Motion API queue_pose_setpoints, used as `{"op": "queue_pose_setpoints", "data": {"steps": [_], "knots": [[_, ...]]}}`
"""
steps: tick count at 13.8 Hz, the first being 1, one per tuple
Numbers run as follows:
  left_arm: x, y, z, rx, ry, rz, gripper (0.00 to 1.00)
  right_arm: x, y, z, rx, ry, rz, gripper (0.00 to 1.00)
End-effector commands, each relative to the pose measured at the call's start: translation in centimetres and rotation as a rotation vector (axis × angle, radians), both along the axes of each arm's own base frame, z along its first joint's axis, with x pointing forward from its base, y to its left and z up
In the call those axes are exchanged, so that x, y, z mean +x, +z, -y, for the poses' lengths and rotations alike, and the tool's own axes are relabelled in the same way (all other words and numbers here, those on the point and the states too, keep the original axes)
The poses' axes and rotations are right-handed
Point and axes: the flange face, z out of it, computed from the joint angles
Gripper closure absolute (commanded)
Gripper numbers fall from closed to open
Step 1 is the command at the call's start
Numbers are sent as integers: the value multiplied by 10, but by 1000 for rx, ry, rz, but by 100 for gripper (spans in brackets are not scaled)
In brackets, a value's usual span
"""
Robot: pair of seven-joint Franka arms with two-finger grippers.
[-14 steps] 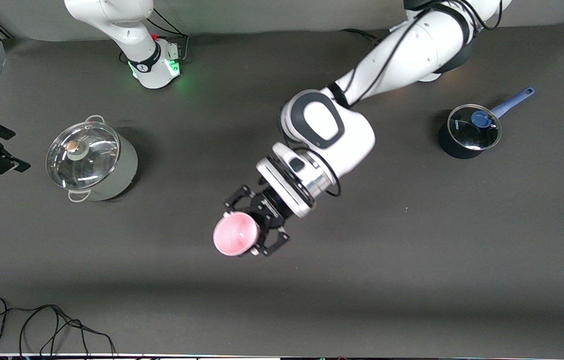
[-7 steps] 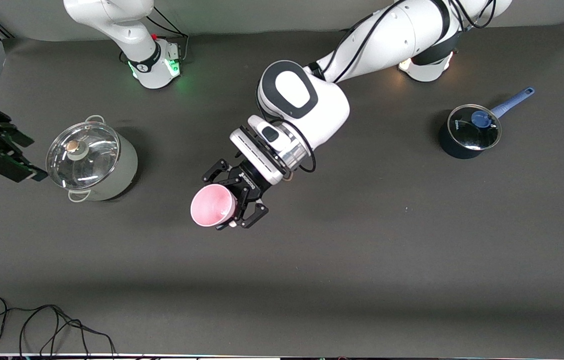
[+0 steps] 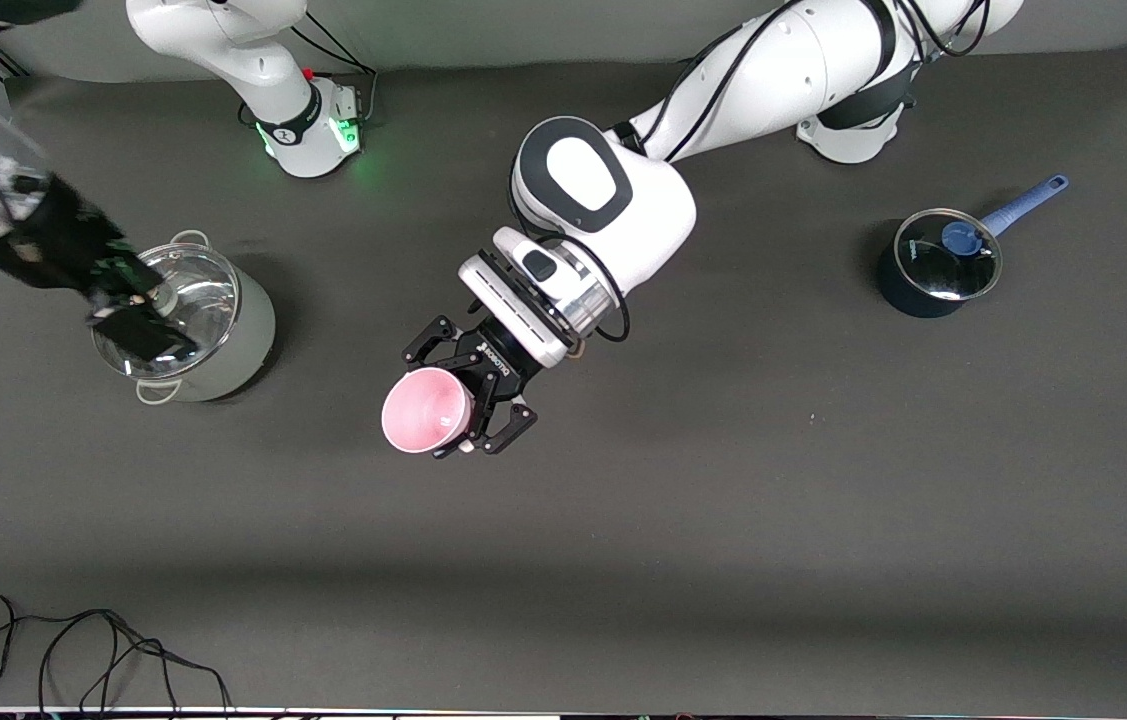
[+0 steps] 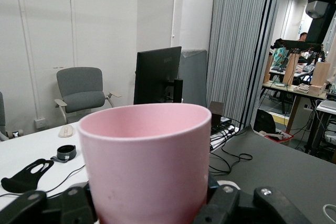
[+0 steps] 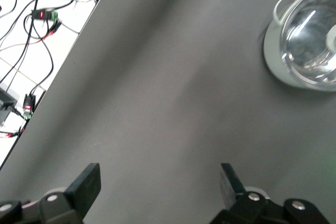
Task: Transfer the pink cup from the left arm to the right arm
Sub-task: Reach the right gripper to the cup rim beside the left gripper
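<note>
- Pink cup [image 3: 426,411] sat clamped between the fingers of the left tool [image 3: 468,405], held up over the middle of the worktop [image 3: 723,520], its mouth toward the front camera.
- The right tool [image 3: 138,315] hung over the steel pot [image 3: 185,320] at the right arm's end, fingers [image 5: 86,184] spread wide with nothing between them.
- A blue saucepan [image 3: 938,262] stood near the left arm's base.
</note>
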Motion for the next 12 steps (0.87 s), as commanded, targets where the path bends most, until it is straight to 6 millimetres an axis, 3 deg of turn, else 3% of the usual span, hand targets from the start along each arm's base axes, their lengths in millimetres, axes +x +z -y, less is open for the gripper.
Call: {"op": "queue_pose_setpoints", "data": {"steps": [1, 5, 6, 8, 12], "knots": [[-10, 9, 7, 1, 12, 11, 100, -8, 6, -41, -8, -15, 7, 0], [-9, 7, 6, 10, 16, 17, 100, 2, 1, -75, 3, -51, 34, 0], [-8, 7, 6, 11, 16, 18, 100, -1, -7, -97, -25, -22, 39, 0], [-8, 7, 6, 11, 17, 18, 100, -6, -20, -123, -68, -13, 42, 0], [-8, 7, 6, 12, 16, 17, 100, 1, -15, -134, -21, -47, 113, 0]]}}
